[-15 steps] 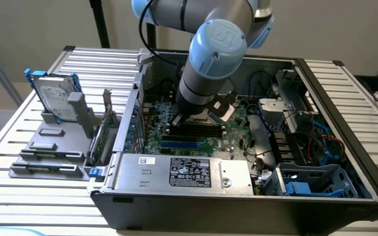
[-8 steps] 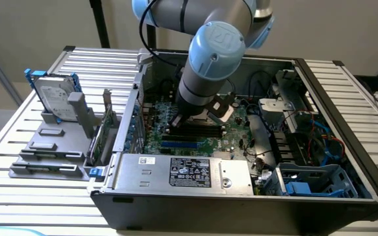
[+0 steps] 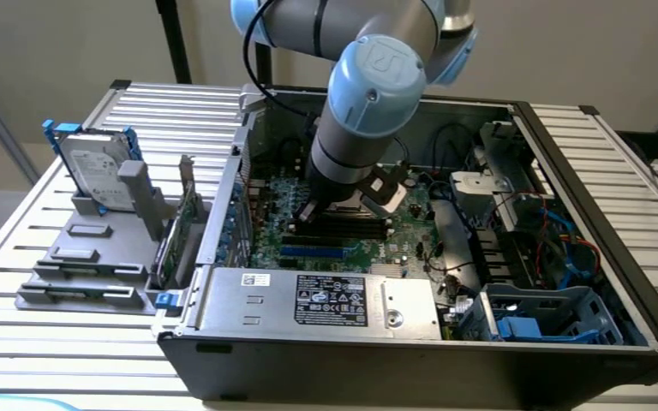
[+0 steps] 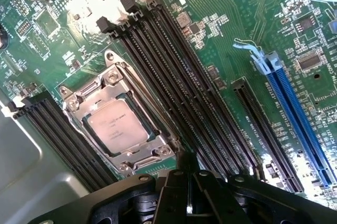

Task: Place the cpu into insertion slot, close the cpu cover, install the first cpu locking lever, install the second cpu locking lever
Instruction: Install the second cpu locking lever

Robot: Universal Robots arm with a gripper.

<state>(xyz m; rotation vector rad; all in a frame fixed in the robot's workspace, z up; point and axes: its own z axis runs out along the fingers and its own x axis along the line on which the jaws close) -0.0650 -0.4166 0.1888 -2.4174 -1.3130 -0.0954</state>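
Lying seated under cpu cover (image 4: 118, 124), cpu (image 4: 117, 125) near closed gripper (image 4: 190, 190).

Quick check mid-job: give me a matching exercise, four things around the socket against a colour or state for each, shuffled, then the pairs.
Things:
1. cpu
2. cpu cover
3. gripper
4. long slot by the pale clip

States:
A. blue
B. shut, holding nothing, over the board
C. seated in the insertion slot, silvery face up
D. silvery frame lying down around the chip

Pairs: 1-C, 2-D, 3-B, 4-A
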